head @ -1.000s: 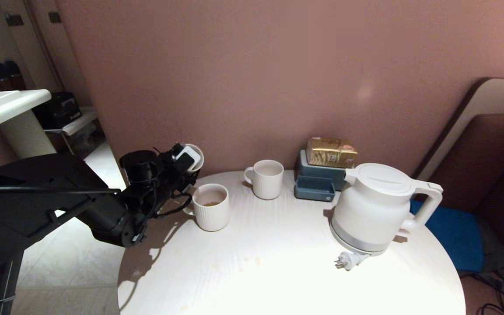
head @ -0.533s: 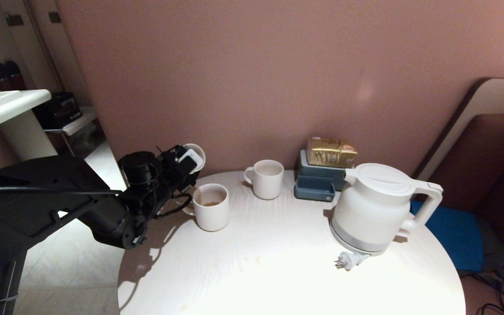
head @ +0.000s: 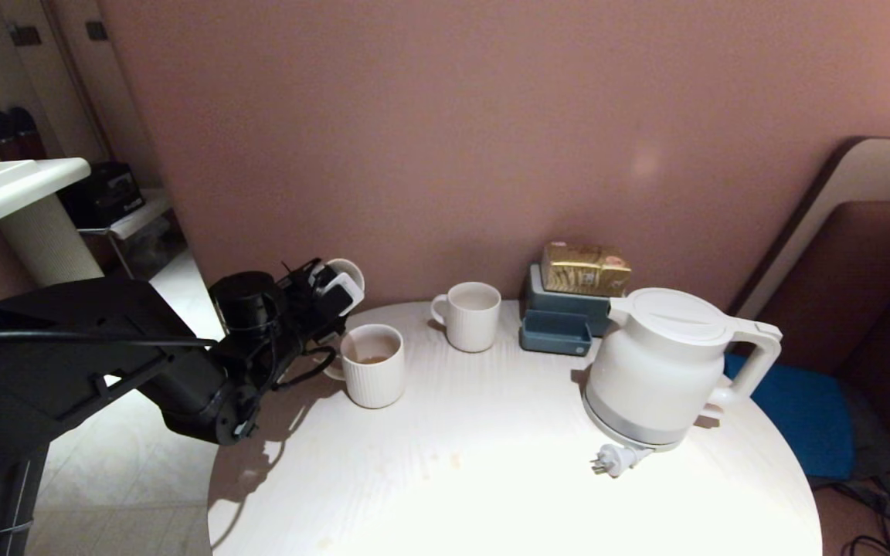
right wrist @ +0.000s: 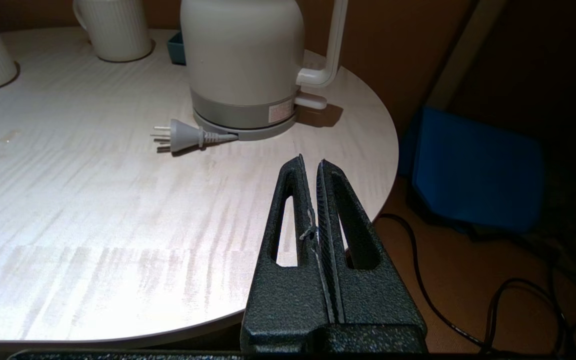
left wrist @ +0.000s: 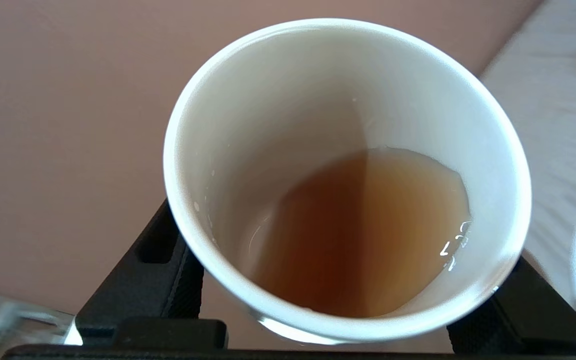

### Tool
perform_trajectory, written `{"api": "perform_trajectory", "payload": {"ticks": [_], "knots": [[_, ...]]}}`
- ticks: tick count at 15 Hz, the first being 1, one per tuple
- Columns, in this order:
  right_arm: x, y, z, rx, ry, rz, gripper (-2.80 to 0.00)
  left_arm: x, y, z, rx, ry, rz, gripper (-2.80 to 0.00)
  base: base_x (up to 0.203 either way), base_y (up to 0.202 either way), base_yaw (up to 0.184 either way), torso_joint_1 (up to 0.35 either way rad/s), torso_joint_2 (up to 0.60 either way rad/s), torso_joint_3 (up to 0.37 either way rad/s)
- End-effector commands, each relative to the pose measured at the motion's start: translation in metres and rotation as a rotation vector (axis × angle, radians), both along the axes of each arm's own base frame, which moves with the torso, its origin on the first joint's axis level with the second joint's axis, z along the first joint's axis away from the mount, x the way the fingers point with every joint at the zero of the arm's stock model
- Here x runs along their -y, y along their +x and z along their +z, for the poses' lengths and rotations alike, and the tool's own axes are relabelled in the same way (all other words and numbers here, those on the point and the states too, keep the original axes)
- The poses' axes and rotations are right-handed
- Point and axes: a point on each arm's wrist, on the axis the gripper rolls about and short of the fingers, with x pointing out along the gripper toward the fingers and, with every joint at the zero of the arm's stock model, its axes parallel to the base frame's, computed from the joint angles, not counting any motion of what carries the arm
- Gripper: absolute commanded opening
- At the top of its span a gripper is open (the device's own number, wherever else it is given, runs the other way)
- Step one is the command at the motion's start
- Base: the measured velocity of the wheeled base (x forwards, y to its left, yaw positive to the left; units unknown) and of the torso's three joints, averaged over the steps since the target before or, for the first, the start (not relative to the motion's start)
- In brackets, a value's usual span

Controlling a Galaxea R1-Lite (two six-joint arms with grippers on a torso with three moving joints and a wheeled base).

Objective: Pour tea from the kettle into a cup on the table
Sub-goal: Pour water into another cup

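Note:
My left gripper (head: 333, 289) is shut on the small plain white cup (head: 346, 270) and holds it tilted in the air, just off the table's far left edge. In the left wrist view the cup (left wrist: 268, 100) sits between the black fingers (left wrist: 163, 260), and reddish-brown tea (left wrist: 363, 230) pools toward its lower side. The white kettle (head: 657, 371) stands upright on its base at the right of the round white table (head: 491, 463). My right gripper (right wrist: 310, 162) is shut and empty, level with the table's near right edge and pointing at the kettle (right wrist: 240, 55).
A ribbed mug (head: 372, 364) with a little tea in it stands right beside the held cup. A second ribbed mug (head: 473, 315) stands farther back. A blue box (head: 561, 320) with a gold packet (head: 585, 268) is against the wall. The kettle's plug (head: 613, 460) lies loose.
The left wrist has rolled a little, and the cup has shifted slightly. The kettle, the mugs and the right arm have not moved.

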Motion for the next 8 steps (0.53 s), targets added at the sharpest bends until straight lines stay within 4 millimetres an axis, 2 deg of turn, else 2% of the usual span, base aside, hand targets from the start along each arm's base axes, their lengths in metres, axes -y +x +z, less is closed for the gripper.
{"api": "perform_trajectory", "payload": {"ticks": [1, 8], "knots": [[0.0000, 0.0000, 0.0003, 0.000, -0.001, -0.001, -2.80, 0.0007, 0.0018, -0.0023, 0.019, 0.027, 0.002, -2.80, 0.000, 0.000, 0.000, 0.000, 0.00, 0.000], [0.0000, 0.0000, 0.0005, 0.001, -0.001, -0.001, -2.80, 0.0041, 0.0031, 0.0046, 0.075, 0.127, -0.025, -2.80, 0.000, 0.000, 0.000, 0.000, 0.00, 0.000]]}}
